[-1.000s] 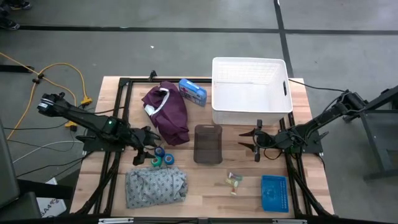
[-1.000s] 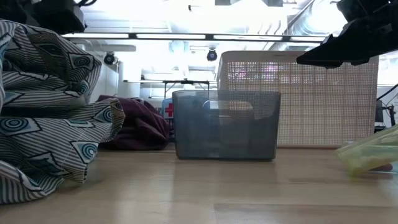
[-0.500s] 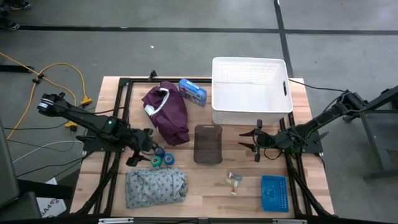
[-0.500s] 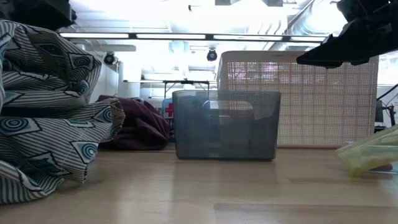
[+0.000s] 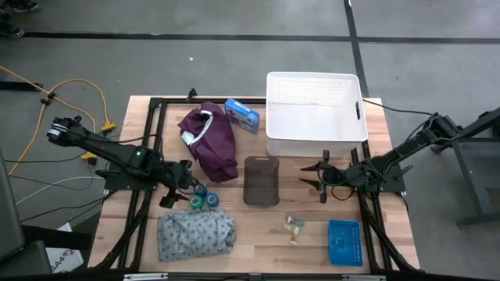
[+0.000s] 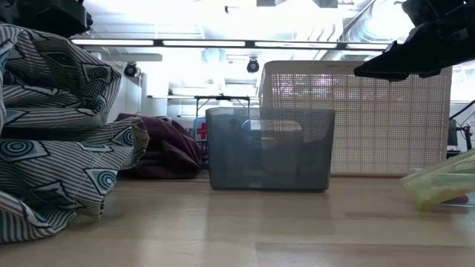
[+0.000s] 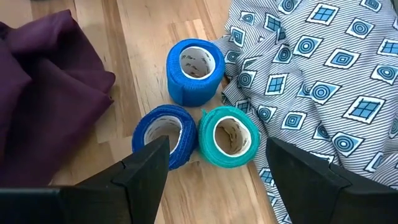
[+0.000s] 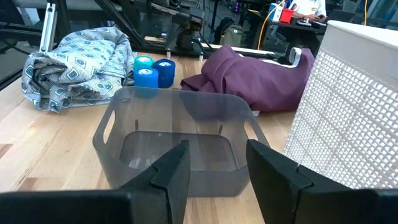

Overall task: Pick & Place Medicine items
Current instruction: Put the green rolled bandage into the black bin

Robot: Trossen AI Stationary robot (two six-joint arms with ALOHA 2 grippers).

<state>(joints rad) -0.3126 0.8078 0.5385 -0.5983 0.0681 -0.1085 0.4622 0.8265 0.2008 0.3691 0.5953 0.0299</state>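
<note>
Three rolls stand on end on the wood: a blue roll (image 7: 194,70), a darker blue roll (image 7: 165,134) and a teal roll (image 7: 229,135). They sit close together beside the grey patterned cloth (image 5: 195,232), also seen as rolls (image 5: 201,197). My left gripper (image 5: 176,191) is open just left of them and above the table, touching nothing; in its wrist view, my left gripper (image 7: 214,168) has a finger either side of the two nearer rolls. Tiny pale pieces (image 5: 294,227) lie near the front. My right gripper (image 5: 314,178) waits open beside the grey bin (image 5: 261,180).
A white basket (image 5: 316,114) stands at the far right. A maroon garment (image 5: 209,140) and a blue box (image 5: 242,115) lie just left of it. A blue perforated tray (image 5: 344,242) sits near the front right corner. Bare wood shows between the bin and the pale pieces.
My left gripper has turned a little in place, staying open. The rolls, cloths and bin have kept their places.
</note>
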